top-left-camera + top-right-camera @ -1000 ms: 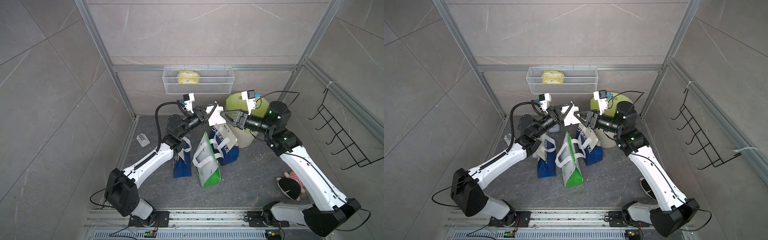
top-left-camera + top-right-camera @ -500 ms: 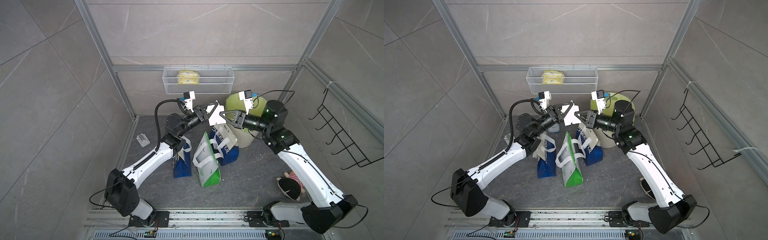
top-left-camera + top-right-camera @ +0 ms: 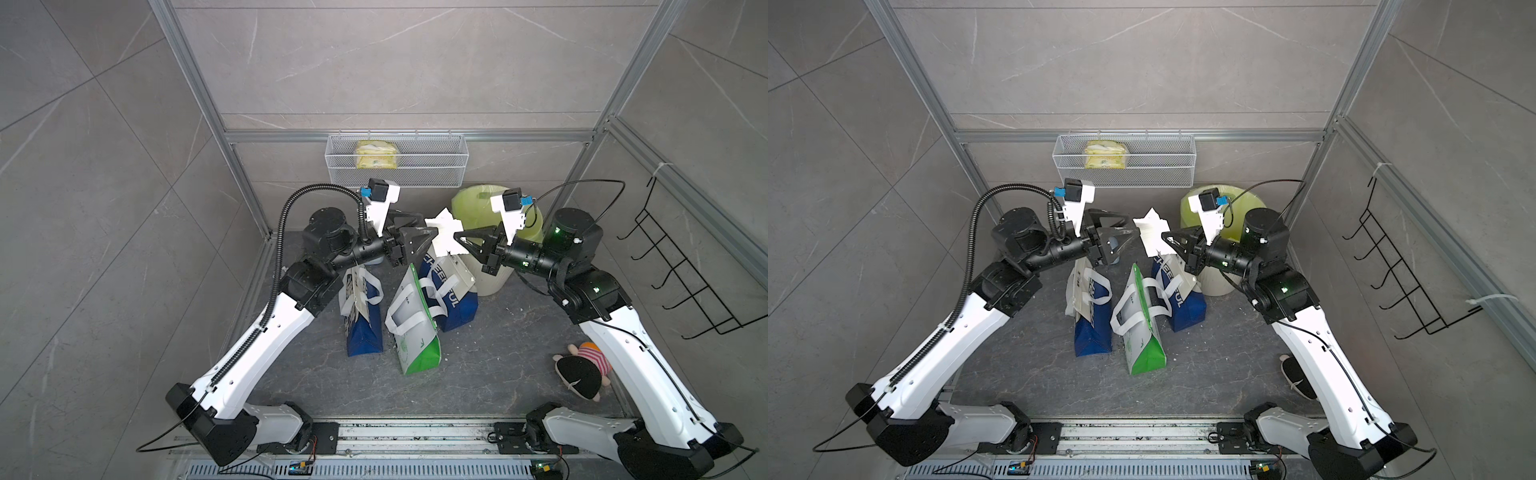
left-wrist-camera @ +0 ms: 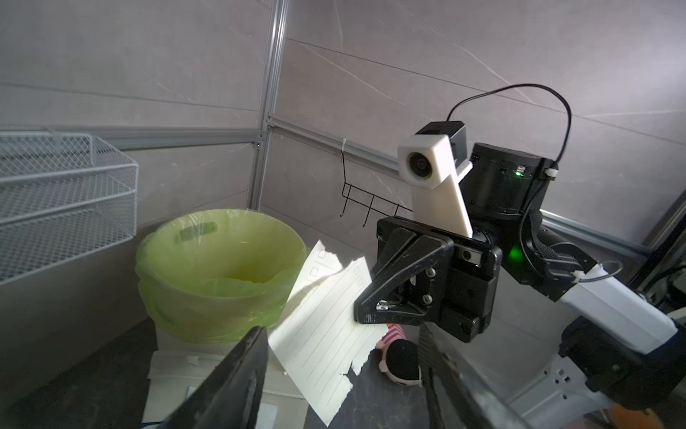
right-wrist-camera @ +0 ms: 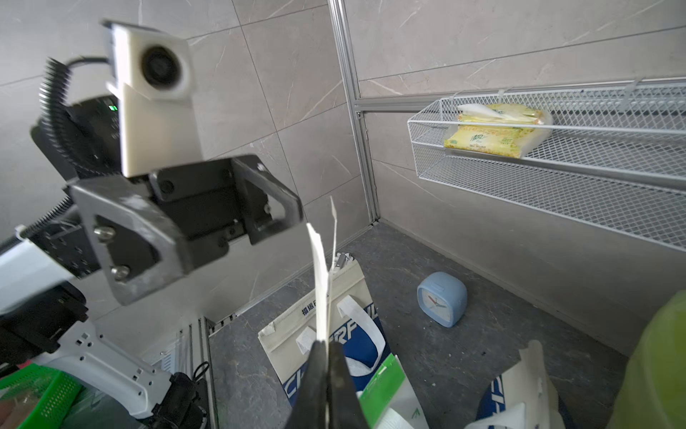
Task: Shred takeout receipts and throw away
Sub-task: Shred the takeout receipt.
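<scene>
Right claw (image 3: 457,239) is clenched on the takeout receipt (image 3: 444,232), pinching one edge of the slip between its closed tips; the right wrist view shows the paper (image 5: 321,282) edge-on, rising from the pinch in two thin layers. The receipt is held in the air above the middle of the bench (image 3: 498,365), over the tops of the standing bags and just left of the green-lined bin (image 3: 478,208). In the left wrist view it shows faint ruled lines and ragged, torn corners (image 4: 326,334). Left claw (image 3: 429,227) is released, its jaws spread wide to either side of the slip's free edge; whether either finger touches the paper cannot be told. The two claws face each other at close range. Below them stand two blue-and-white bags (image 3: 361,316) (image 3: 449,291) with a green-and-white bag (image 3: 415,332) between and nearer, all three with white loop handles. A wire basket (image 3: 395,166) on the far wall holds a yellow pack (image 3: 376,154). A small blue clock (image 5: 441,299) sits on the bench under the basket. A doll (image 3: 582,370) lies near right, beside the right arm, and a black hook rack (image 3: 685,270) hangs on the right wall
</scene>
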